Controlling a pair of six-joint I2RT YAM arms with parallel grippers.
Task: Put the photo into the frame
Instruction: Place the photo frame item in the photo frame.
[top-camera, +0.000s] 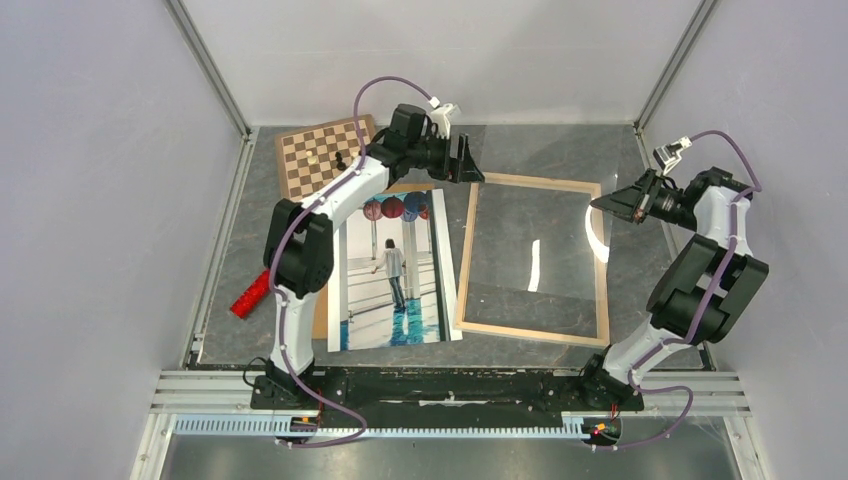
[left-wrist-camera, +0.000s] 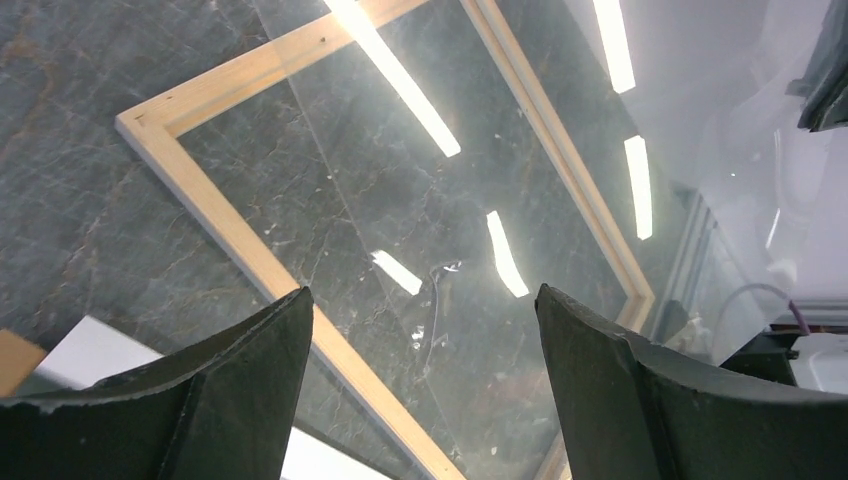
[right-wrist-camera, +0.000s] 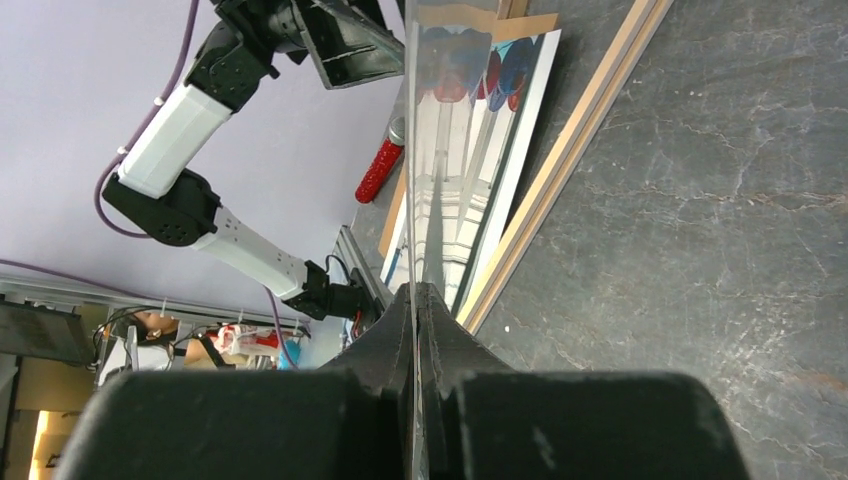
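The photo (top-camera: 395, 270) lies face up on the table left of the frame (top-camera: 530, 332), which lies flat with its wooden bars showing. My right gripper (top-camera: 612, 203) is shut on the right edge of a clear pane (top-camera: 535, 265) and holds it tilted over the frame. The right wrist view shows the jaws (right-wrist-camera: 415, 300) pinching the thin pane (right-wrist-camera: 412, 150), with the photo (right-wrist-camera: 505, 120) and a frame bar (right-wrist-camera: 560, 160) beyond. My left gripper (top-camera: 468, 160) is open and empty above the frame's far left corner. The left wrist view shows it (left-wrist-camera: 420, 310) over a frame bar (left-wrist-camera: 250, 250) and the pane (left-wrist-camera: 430, 230).
A brown backing board (top-camera: 320, 318) lies under the photo. A checkered chessboard (top-camera: 320, 155) with pieces sits at the far left. A red object (top-camera: 250, 295) lies at the left edge. White walls enclose the table.
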